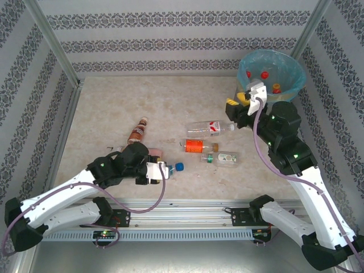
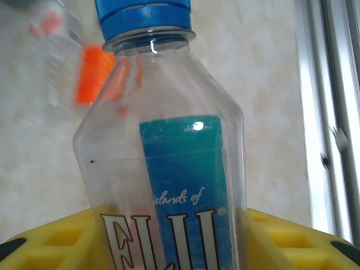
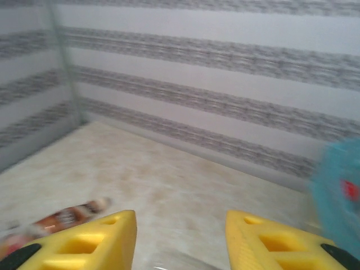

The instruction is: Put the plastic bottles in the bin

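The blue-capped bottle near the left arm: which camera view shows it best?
The left wrist view. The blue-capped bottle stands large there between the yellow fingers, its teal label readable. The top external view gives just its blue cap beyond the left gripper, the body mostly covered.

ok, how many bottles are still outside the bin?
5: brown-label bottle left of centre; red-label bottle, orange-label bottle and green-label bottle mid-table; blue-capped bottle in the left claw. Another may hide behind that arm.

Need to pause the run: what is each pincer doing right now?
Left pincer: closed on the blue-capped bottle.
Right pincer: open, holding nothing.
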